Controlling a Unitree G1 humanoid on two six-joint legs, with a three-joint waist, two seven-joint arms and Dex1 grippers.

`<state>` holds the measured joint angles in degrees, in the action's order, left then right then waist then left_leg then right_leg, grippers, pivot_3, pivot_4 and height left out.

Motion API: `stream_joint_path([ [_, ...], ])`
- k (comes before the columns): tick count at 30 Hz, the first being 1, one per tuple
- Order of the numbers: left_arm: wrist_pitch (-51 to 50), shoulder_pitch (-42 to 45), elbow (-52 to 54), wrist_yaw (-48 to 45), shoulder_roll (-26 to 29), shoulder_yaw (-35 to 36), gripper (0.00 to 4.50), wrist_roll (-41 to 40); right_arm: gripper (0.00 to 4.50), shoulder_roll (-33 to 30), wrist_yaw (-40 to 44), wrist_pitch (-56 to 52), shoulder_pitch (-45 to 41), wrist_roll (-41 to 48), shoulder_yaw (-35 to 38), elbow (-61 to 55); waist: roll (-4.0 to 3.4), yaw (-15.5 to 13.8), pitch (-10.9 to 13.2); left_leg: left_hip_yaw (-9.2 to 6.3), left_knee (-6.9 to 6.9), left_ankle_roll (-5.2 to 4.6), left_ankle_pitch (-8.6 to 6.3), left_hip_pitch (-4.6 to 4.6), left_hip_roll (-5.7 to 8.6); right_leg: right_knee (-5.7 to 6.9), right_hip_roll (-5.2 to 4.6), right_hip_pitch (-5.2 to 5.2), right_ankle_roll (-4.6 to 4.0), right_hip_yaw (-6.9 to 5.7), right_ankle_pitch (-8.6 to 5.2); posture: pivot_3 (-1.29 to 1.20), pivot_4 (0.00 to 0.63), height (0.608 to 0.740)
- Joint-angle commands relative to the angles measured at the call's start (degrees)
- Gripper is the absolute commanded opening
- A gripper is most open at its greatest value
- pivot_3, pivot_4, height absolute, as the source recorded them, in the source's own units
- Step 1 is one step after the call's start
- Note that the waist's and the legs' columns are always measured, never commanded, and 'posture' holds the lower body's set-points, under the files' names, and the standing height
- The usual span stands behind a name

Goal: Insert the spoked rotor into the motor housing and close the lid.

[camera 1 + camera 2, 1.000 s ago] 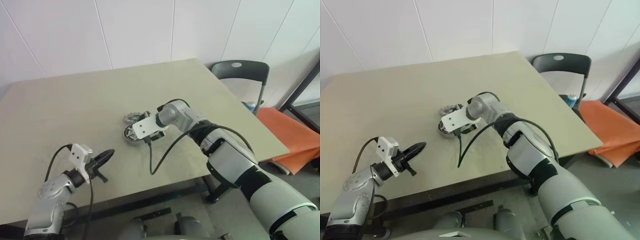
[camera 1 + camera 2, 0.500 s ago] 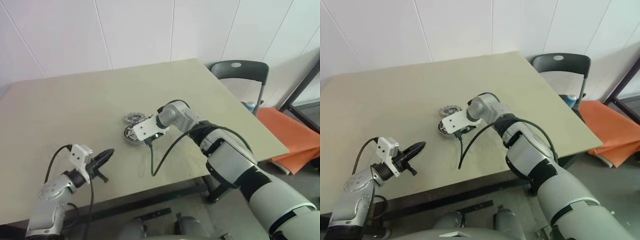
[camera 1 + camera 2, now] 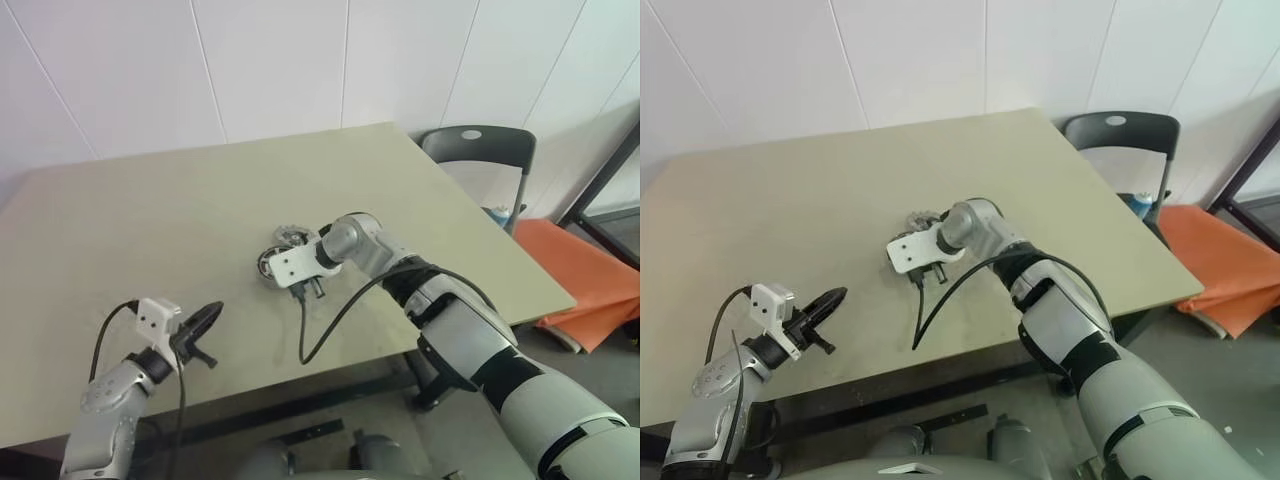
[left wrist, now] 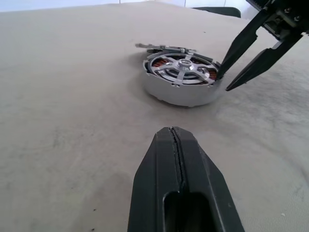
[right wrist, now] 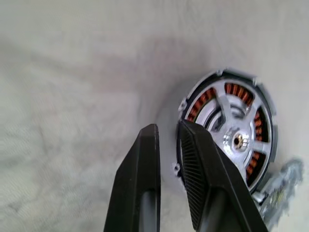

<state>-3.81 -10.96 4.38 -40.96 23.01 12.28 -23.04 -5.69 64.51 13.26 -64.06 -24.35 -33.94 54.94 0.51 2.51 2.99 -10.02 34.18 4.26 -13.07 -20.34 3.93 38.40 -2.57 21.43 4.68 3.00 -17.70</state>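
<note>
The motor housing [image 4: 181,82] rests on the bench [image 3: 180,230], near its middle. The spoked rotor [image 5: 235,130] sits inside it, its silver spokes lying over the copper-red windings that show through the gaps. A second, flatter metal part [image 4: 159,47] lies on the bench directly behind the housing, touching or just beside it (too small to identify as the lid with certainty).

The right tool [image 4: 221,82] is angled downward at the rim of the housing. Its two black fingers [image 5: 140,183] stand slightly apart with a narrow gap between them, one tip at the housing's edge; they are clamped on its rim.

The left tool [image 3: 205,322] hovers level above the near part of the bench, well apart from the housing, pointing toward it. Its fingers are pressed together and carry nothing.
</note>
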Motion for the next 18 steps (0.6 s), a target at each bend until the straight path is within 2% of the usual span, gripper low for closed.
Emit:
stream_joint_path([
  [1, 1.67, 0.28, 0.66, 0.61, -0.23, 0.28, 0.0, 0.37, 0.74, -0.46, 3.44, -2.88, 0.37, 2.17, 1.48, -5.28, 0.0, 0.01, 0.0, -0.02, 0.0, 0.0, 0.0, -0.02, 0.0, -0.02, 0.0, 0.01, 0.0, 0.0, 0.0, 0.0, 0.0, 0.74],
  [7, 1.84, 0.01, 0.93, 1.13, -0.24, -0.06, 0.0, 0.83, 0.74, -2.23, 6.48, -10.48, 2.85, 2.23, 1.46, -11.41, 0.0, -0.04, 0.0, -0.04, 0.0, 0.0, 0.0, -0.03, 0.0, -0.02, 0.0, 0.01, 0.0, -0.03, 0.0, 0.0, 0.0, 0.74],
  [11, 1.45, 0.35, 1.12, 0.97, 0.3, -0.11, 0.0, 1.0, 0.74, -1.93, 0.01, -9.94, 1.53, 0.39, 1.46, -9.2, -0.01, 0.05, 0.0, -0.01, 0.0, 0.0, 0.0, -0.02, 0.02, -0.03, 0.01, 0.01, -0.01, -0.03, 0.0, 0.0, 0.0, 0.74],
  [18, 1.01, 0.78, 0.73, 0.63, 0.49, -0.72, 0.0, 1.41, 0.74, -2.18, -1.26, -9.28, 0.27, -0.71, 0.14, -7.21, -0.01, 0.0, 0.0, 0.02, 0.0, 0.0, 0.0, -0.02, 0.02, -0.02, 0.01, 0.01, -0.01, -0.03, 0.0, 0.0, 0.0, 0.74],
])
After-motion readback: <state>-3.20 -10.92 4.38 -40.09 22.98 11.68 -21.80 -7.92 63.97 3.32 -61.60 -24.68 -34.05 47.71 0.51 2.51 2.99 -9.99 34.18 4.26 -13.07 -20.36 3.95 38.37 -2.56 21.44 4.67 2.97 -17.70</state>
